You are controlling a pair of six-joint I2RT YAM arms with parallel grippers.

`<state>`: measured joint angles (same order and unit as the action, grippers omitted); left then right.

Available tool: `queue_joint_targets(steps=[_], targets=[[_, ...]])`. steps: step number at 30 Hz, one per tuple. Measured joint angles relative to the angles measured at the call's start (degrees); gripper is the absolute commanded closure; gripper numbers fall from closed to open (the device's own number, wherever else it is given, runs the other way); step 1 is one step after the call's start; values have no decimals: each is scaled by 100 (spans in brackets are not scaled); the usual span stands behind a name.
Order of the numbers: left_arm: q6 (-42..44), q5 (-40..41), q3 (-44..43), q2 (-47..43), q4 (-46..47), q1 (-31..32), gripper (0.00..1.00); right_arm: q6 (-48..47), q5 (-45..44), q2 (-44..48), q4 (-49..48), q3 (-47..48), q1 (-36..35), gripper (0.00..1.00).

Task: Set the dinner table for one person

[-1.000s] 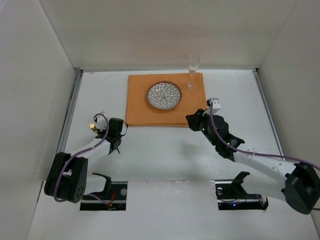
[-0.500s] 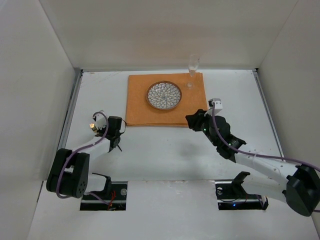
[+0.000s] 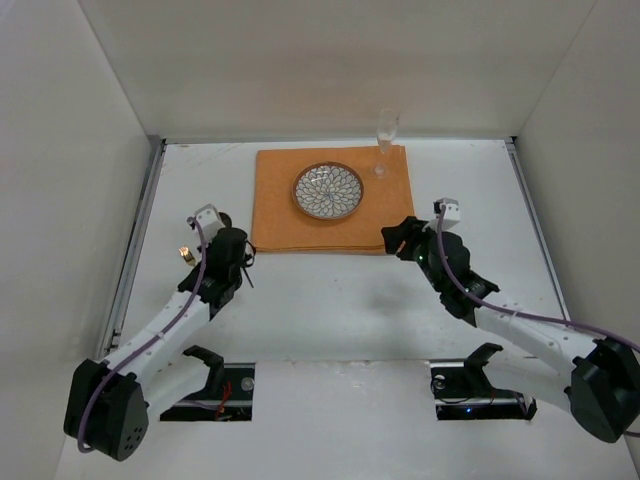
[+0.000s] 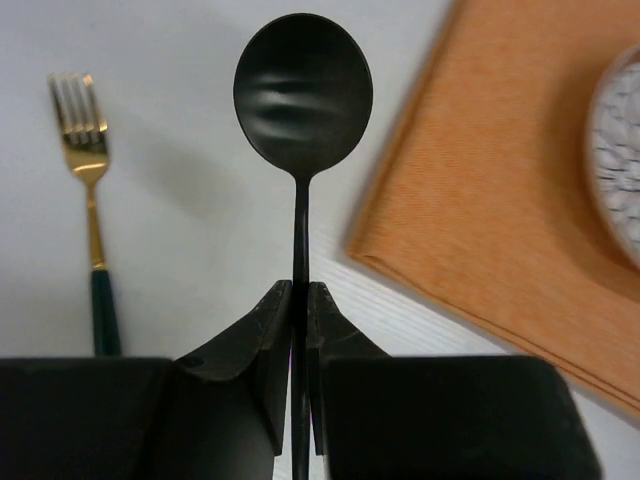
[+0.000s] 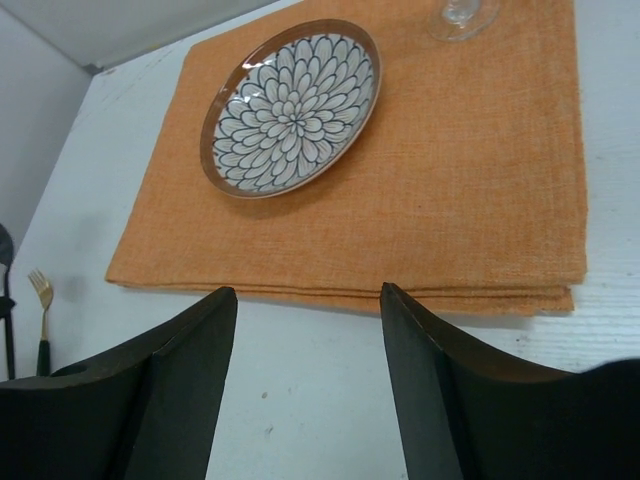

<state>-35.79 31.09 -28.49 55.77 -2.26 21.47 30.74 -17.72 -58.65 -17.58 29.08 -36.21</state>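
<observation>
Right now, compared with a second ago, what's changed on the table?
The left arm unfolded and the left gripper, shut on the black spoon, edged slightly farther up the table beside the mat. The right gripper shifted slightly rightward along the mat's near edge, jaws open and empty. The plate, glass and fork stayed put.

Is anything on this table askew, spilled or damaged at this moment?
Nothing is spilled or broken. The plate lies flat on the orange placemat and the glass stands upright at its far right corner. Only the fork lies off the placemat, on the white table.
</observation>
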Motion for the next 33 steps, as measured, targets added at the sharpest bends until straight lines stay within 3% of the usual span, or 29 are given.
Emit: queue_joint_targets(steps=[2, 4, 7, 14, 18, 25, 33], targets=[[24, 44, -310, -44, -94, 339, 100, 61, -39, 52, -4, -48, 105, 50], [42, 92, -664, 92, -96, 717, 100, 122, -85, 131, -4, -107, 229, 72], [63, 96, -1270, 627, 74, 1397, 100, 295, -179, 284, -39, -245, 461, 81], [153, -308, -2938, 2721, 828, 2411, 100, 673, -219, 424, -48, -496, 1071, 68], [125, -625, -3982, 3967, 1137, 2538, 100, 802, -223, 492, -55, -553, 1147, 45], [-76, -1038, -5689, 5890, 1373, 2649, 100, 914, -282, 817, -55, -702, 1268, 43], [-391, -1161, -6754, 7184, 1300, 2675, 100, 1003, -317, 931, -55, -754, 1408, 42]])
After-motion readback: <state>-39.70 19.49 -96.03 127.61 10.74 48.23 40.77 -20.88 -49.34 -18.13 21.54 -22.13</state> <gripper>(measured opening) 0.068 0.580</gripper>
